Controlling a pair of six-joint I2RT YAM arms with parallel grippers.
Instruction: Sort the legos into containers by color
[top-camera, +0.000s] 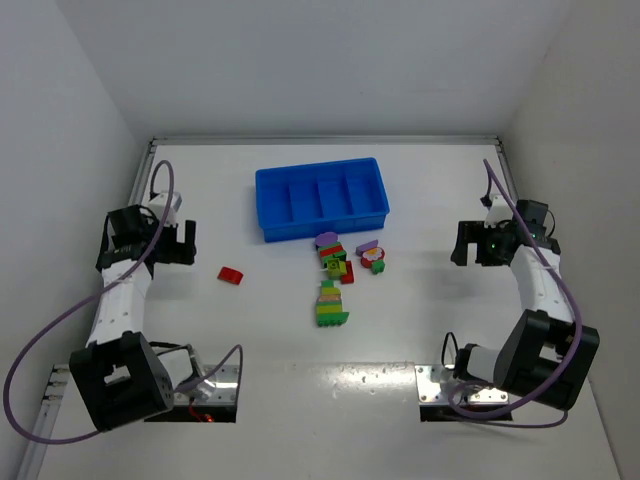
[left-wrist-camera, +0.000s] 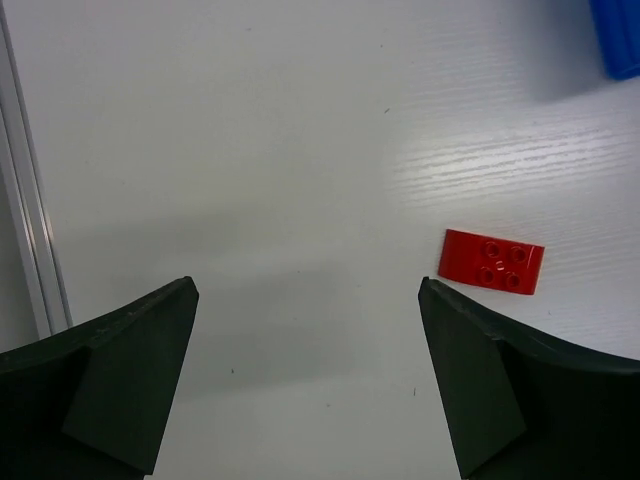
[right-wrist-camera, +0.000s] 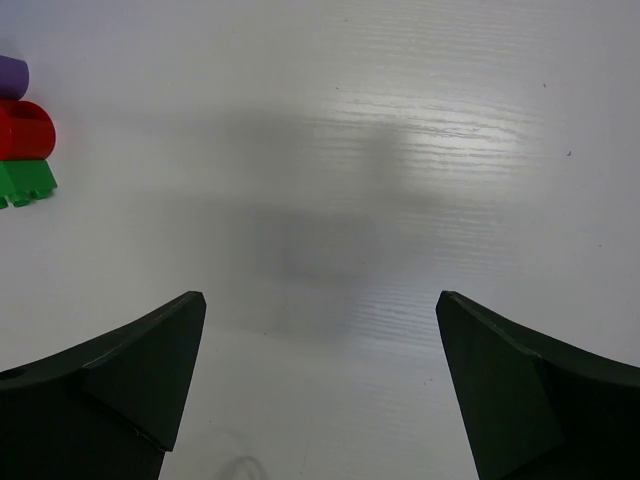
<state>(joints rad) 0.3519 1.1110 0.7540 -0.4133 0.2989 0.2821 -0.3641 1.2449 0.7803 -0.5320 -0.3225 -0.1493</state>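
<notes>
The left arm base (top-camera: 120, 385) sits at the lower left of the top view, nearest the camera. Its left gripper (top-camera: 187, 243) hovers at mid left with the jaws spread wide and nothing between them; the left wrist view confirms the left gripper (left-wrist-camera: 306, 300) is empty.

The single red brick (top-camera: 232, 274) lies flat on the table (top-camera: 150, 320), studs up, just right of that gripper and apart from the other pieces. In the left wrist view it appears at centre right (left-wrist-camera: 491, 262), outside the finger gap.

The blue tray (top-camera: 325, 228) stands at upper centre; no brick is visible in its four compartments. Below it lies the main group of legos (top-camera: 340, 268), with a green stack (top-camera: 331, 305) at its lower end.

The right gripper (top-camera: 462, 245) hovers at mid right, wide open and empty.

Handling judgement: the bricks are probably light, rigid and smooth. Grip the red brick across its two long flat sides, low and close to the table. Stacked pieces may separate under a high grip.
</notes>
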